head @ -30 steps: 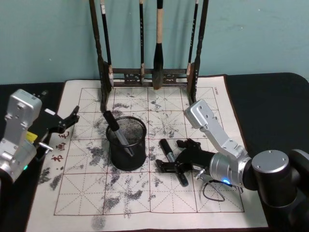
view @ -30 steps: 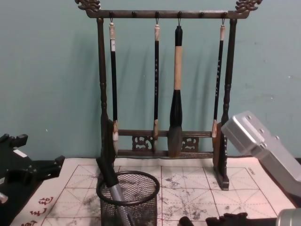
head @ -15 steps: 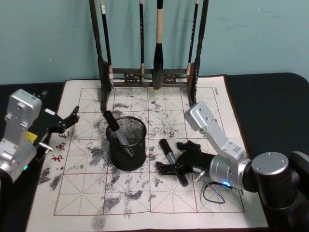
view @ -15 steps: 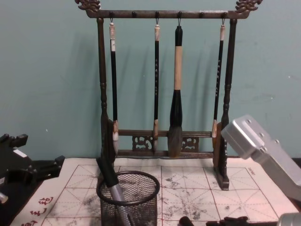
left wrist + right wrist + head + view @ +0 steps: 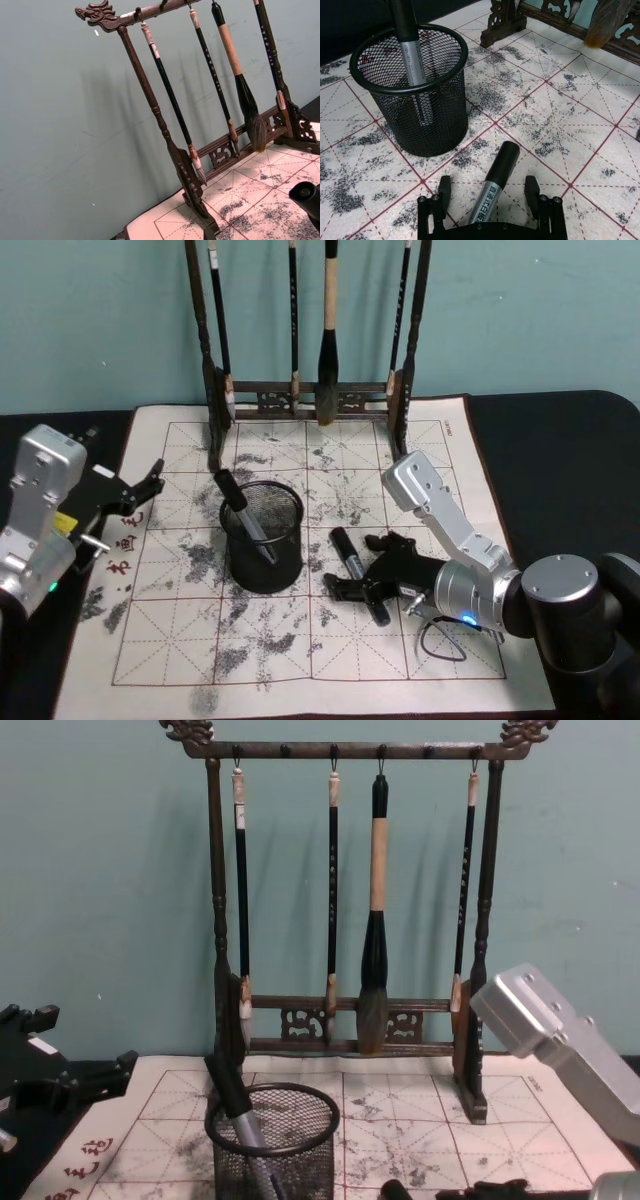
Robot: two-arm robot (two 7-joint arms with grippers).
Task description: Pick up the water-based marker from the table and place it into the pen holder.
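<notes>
A water-based marker (image 5: pixel 352 562) with a black cap and grey barrel lies on the cream mat of the table (image 5: pixel 440 660), just right of the pen holder (image 5: pixel 262 537). My right gripper (image 5: pixel 372 578) is open and low over the mat. In the right wrist view its fingers (image 5: pixel 443 189) stand on either side of the marker (image 5: pixel 496 176) without touching it. The black mesh pen holder (image 5: pixel 418 107) stands upright with another marker (image 5: pixel 410 47) leaning inside. My left gripper (image 5: pixel 128 502) hangs open over the mat's left edge, away from both.
A tall dark wooden brush rack (image 5: pixel 310 395) with several hanging brushes stands at the back of the mat, behind the pen holder (image 5: pixel 272 1145). The mat in front of the holder and to the right of my right arm (image 5: pixel 555 1025) is bare.
My right arm has sunk slightly, bringing the open gripper a little lower around the marker. The marker, the holder and the left arm have not moved.
</notes>
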